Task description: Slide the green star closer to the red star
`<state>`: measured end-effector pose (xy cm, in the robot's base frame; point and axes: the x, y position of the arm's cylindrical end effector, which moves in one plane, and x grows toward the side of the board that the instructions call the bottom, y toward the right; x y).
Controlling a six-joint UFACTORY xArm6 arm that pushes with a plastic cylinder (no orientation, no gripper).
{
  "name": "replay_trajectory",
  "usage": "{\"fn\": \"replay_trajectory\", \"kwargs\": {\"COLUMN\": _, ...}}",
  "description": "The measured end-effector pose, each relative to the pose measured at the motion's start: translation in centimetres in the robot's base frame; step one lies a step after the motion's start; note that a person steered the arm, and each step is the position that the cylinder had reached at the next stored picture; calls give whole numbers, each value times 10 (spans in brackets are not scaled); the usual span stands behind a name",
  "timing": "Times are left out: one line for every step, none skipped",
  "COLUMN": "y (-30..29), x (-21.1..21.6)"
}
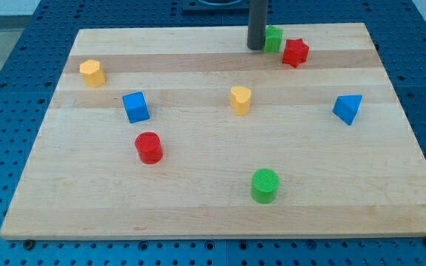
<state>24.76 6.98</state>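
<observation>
The green star (274, 38) sits near the view's top of the wooden board (220, 214), just left of and slightly above the red star (295, 52), almost touching it. My tip (255, 47) stands against the green star's left side. The dark rod partly hides the green star's left edge.
A yellow block (92, 72) lies at the left, a blue cube (135, 106) and a red cylinder (149, 147) below it. A yellow block (240, 99) is at the centre, a blue wedge (347, 108) at the right, a green cylinder (265, 185) near the bottom.
</observation>
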Motion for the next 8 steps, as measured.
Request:
{"fn": "replay_trajectory", "kwargs": {"y": 8, "x": -9}}
{"fn": "replay_trajectory", "kwargs": {"y": 11, "x": -11}}
{"fn": "replay_trajectory", "kwargs": {"y": 14, "x": -16}}
{"fn": "replay_trajectory", "kwargs": {"y": 17, "x": -19}}
{"fn": "replay_trajectory", "kwargs": {"y": 34, "x": -19}}
{"fn": "replay_trajectory", "kwargs": {"y": 54, "x": -19}}
{"fn": "replay_trajectory", "kwargs": {"y": 48, "x": -19}}
{"fn": "replay_trajectory", "kwargs": {"y": -3, "x": -20}}
